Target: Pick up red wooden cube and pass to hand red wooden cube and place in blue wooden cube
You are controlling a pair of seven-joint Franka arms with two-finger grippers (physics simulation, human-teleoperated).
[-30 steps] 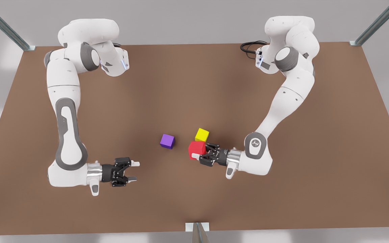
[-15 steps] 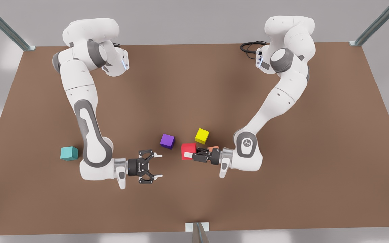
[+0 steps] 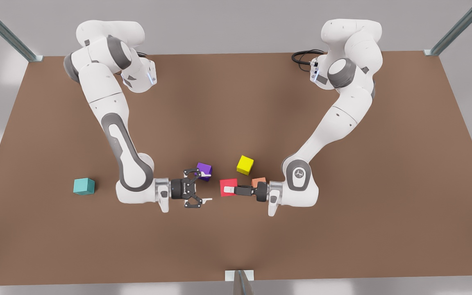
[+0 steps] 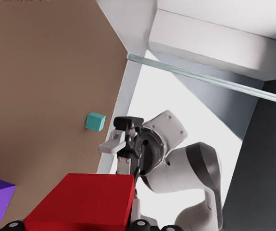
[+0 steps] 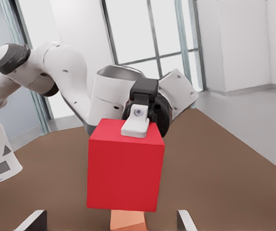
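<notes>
The left gripper, just right of the front view's centre, was clamped on the red wooden cube. The right gripper, jaws spread, faced it from just left. Letting go before those jaws closed could drop the cube, well short of the blue wooden cube at far left. Half a second earlier the right gripper had been farther left.

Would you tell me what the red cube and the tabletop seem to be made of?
The red wooden cube, held in the left gripper, looks painted and matte: flat colour, crisp edges and no visible grain, so wood is unconfirmed. The tabletop looks like plain matte brown board, without gloss. The right gripper is open opposite the cube.
</notes>
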